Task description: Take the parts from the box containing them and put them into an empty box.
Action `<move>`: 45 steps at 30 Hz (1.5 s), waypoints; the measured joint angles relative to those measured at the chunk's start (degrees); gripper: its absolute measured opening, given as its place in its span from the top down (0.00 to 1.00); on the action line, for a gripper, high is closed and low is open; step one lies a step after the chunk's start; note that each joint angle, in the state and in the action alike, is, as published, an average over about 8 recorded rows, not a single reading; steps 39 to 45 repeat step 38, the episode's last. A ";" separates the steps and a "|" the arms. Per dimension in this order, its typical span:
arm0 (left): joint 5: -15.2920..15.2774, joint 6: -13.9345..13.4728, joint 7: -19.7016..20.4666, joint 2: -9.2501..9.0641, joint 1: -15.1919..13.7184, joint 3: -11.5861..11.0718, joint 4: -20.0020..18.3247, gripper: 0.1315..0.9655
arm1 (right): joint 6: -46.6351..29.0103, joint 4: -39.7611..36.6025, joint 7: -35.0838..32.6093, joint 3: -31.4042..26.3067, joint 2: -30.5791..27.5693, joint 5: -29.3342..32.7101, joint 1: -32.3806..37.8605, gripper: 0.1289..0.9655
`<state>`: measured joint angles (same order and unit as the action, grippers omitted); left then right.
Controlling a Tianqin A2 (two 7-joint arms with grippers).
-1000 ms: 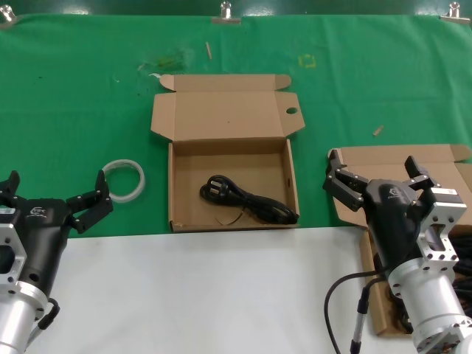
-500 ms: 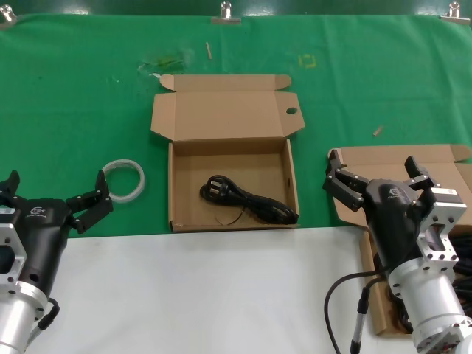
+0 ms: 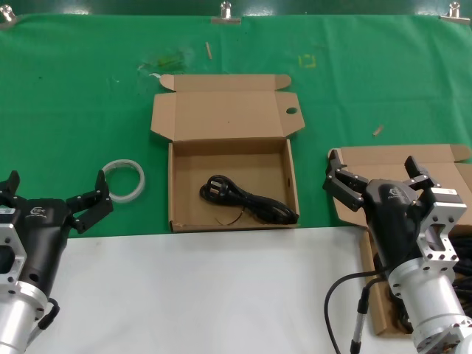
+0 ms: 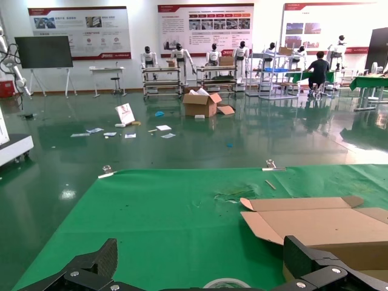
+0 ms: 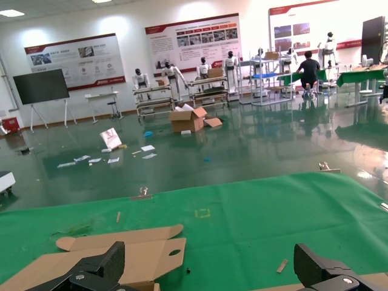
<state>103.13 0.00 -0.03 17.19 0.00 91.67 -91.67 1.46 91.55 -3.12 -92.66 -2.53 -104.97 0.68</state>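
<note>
The box with the round-holed lid flap [image 3: 233, 114] lies open at the centre of the green cloth, with one black coiled cord [image 3: 249, 202] inside it. The other cardboard box [image 3: 394, 157] sits at the far right, mostly hidden under my right arm; a bit of black cord [image 3: 464, 254] shows at its edge. My right gripper [image 3: 375, 168] is open and empty above that box's lid. My left gripper [image 3: 55, 189] is open and empty at the front left. The holed lid also shows in the right wrist view [image 5: 121, 254], beyond the right gripper [image 5: 209, 270].
A white ring [image 3: 123, 179] lies on the cloth just beyond my left gripper and also shows in the left wrist view [image 4: 225, 283] beyond that gripper [image 4: 203, 267]. A white surface [image 3: 206, 295] runs along the table's front. Small scraps [image 3: 377, 130] lie on the cloth.
</note>
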 joint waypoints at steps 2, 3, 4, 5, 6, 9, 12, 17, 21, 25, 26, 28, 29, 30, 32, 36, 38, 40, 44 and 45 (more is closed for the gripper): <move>0.00 0.00 0.01 0.00 0.00 0.00 0.00 0.00 | 0.00 0.00 0.00 0.00 0.00 0.00 0.00 0.00; 0.00 0.00 0.01 0.00 0.00 0.00 0.00 0.00 | 0.00 0.00 0.00 0.00 0.00 0.00 0.00 0.00; 0.00 0.00 0.02 0.00 0.00 0.00 0.00 0.00 | 0.00 0.00 0.00 0.00 0.00 0.00 0.00 0.00; 0.00 0.00 0.02 0.00 0.00 0.00 0.00 0.00 | 0.00 0.00 0.00 0.00 0.00 0.00 0.00 0.00; 0.00 0.00 0.02 0.00 0.00 0.00 0.00 0.00 | 0.00 0.00 0.00 0.00 0.00 0.00 0.00 0.00; 0.00 0.00 0.02 0.00 0.00 0.00 0.00 0.00 | 0.00 0.00 0.00 0.00 0.00 0.00 0.00 0.00; 0.00 0.00 0.02 0.00 0.00 0.00 0.00 0.00 | 0.00 0.00 0.00 0.00 0.00 0.00 0.00 0.00; 0.00 0.00 0.02 0.00 0.00 0.00 0.00 0.00 | 0.00 0.00 0.00 0.00 0.00 0.00 0.00 0.00; 0.00 0.00 0.02 0.00 0.00 0.00 0.00 0.00 | 0.00 0.00 0.00 0.00 0.00 0.00 0.00 0.00; 0.00 0.00 0.02 0.00 0.00 0.00 0.00 0.00 | 0.00 0.00 0.00 0.00 0.00 0.00 0.00 0.00; 0.00 0.00 0.02 0.00 0.00 0.00 0.00 0.00 | 0.00 0.00 0.00 0.00 0.00 0.00 0.00 0.00; 0.00 0.00 0.02 0.00 0.00 0.00 0.00 0.00 | 0.00 0.00 0.00 0.00 0.00 0.00 0.00 0.00; 0.00 0.00 0.02 0.00 0.00 0.00 0.00 0.00 | 0.00 0.00 0.00 0.00 0.00 0.00 0.00 0.00; 0.00 0.00 0.02 0.00 0.00 0.00 0.00 0.00 | 0.00 0.00 0.00 0.00 0.00 0.00 0.00 0.00; 0.00 0.00 0.02 0.00 0.00 0.00 0.00 0.00 | 0.00 0.00 0.00 0.00 0.00 0.00 0.00 0.00; 0.00 0.00 0.02 0.00 0.00 0.00 0.00 0.00 | 0.00 0.00 0.00 0.00 0.00 0.00 0.00 0.00; 0.00 0.00 0.02 0.00 0.00 0.00 0.00 0.00 | 0.00 0.00 0.00 0.00 0.00 0.00 0.00 0.00; 0.00 0.00 0.02 0.00 0.00 0.00 0.00 0.00 | 0.00 0.00 0.00 0.00 0.00 0.00 0.00 0.00; 0.00 0.00 0.02 0.00 0.00 0.00 0.00 0.00 | 0.00 0.00 0.00 0.00 0.00 0.00 0.00 0.00; 0.00 0.00 0.02 0.00 0.00 0.00 0.00 0.00 | 0.00 0.00 0.00 0.00 0.00 0.00 0.00 0.00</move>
